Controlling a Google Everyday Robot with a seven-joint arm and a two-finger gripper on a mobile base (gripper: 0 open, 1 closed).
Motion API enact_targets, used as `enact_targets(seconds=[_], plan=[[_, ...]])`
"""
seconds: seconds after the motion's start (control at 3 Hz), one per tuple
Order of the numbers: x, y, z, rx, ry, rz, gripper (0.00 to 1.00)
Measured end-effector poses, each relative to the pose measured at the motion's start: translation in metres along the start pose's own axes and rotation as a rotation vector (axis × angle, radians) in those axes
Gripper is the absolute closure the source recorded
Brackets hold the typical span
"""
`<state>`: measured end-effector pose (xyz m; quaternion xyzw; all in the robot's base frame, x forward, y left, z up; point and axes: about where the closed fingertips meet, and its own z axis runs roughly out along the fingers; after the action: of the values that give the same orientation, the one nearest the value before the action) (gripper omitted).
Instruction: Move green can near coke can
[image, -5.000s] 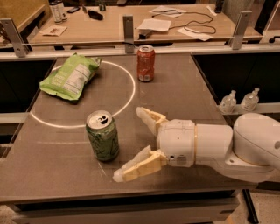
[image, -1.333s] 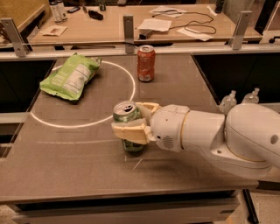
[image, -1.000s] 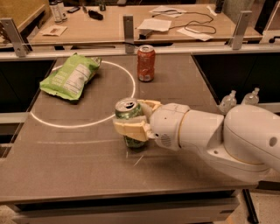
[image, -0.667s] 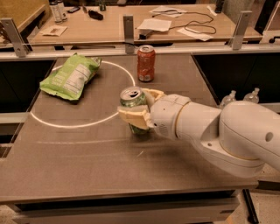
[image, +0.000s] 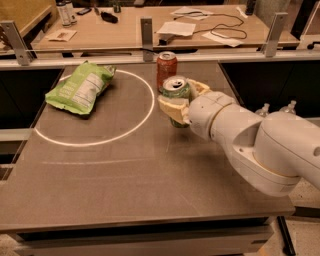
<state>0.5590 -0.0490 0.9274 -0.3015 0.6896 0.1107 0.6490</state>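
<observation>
Gripping the green can (image: 174, 89) between its cream fingers (image: 170, 106), the gripper (image: 181, 98) sits over the right half of the bench (image: 125, 195), just in front of the coke can (image: 166, 66). By my reading the task is nearly done. The green can stands upright right beside the coke can, slightly nearer the camera and a touch to its right. The two overlap in the view, so I cannot tell whether they touch or a small gap lies between them. What seems left is to set the can down, if it is not down already, then let go and draw the arm (image: 250, 140) away without knocking either can. The can's base shows below the near finger, but I cannot tell whether it rests on the bench or hangs just above it.

The fingers are closed onto the can's body, spread only as wide as the can itself. One finger wraps the front of the can below its silver top. The other shows behind it on the right, near the rim. Nothing else is in the grasp. The coke can stands just outside a white circle (image: 152, 102) marked on the bench, and a green chip bag (image: 80, 89) lies flat well apart to the left, across the circle's far edge
</observation>
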Motion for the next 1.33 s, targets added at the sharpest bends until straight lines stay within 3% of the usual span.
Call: enact_targets(seconds=[0.33,0.67,1.0,1.33], plan=[[0.005,-0.027,0.002,0.059,-0.072,0.014,1.0],[0.011,-0.037,0.008,0.062,-0.11,0.022,1.0],[0.024,-0.043,0.014,0.05,-0.104,0.024,1.0],[0.037,-0.049,0.02,0.054,-0.059,0.035,1.0]])
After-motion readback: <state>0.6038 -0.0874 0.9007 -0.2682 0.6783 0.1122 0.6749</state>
